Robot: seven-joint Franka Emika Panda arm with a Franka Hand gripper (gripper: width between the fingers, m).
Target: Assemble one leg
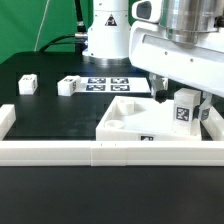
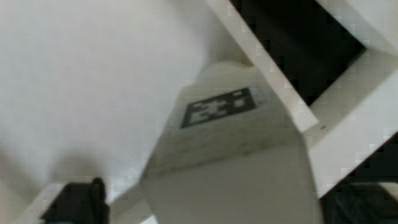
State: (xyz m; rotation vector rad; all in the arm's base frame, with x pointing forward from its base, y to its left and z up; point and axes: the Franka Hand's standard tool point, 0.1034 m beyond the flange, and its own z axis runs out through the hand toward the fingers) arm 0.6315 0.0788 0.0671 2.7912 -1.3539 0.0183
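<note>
My gripper (image 1: 182,95) is open around a leg (image 1: 184,110), a small white post with a black-and-white tag facing the camera. The leg stands upright at the near right corner of the large flat white slab (image 1: 135,120); I cannot tell whether the leg touches the slab. In the wrist view the leg (image 2: 222,135) fills the middle between the dark fingers (image 2: 75,202), with the slab (image 2: 89,80) behind it. Two more legs (image 1: 28,84) (image 1: 68,86) lie loose on the black table at the exterior view's left.
The marker board (image 1: 112,84) lies flat behind the slab, near the robot's base (image 1: 108,40). A white rail (image 1: 100,150) runs along the front edge, with side walls at both ends.
</note>
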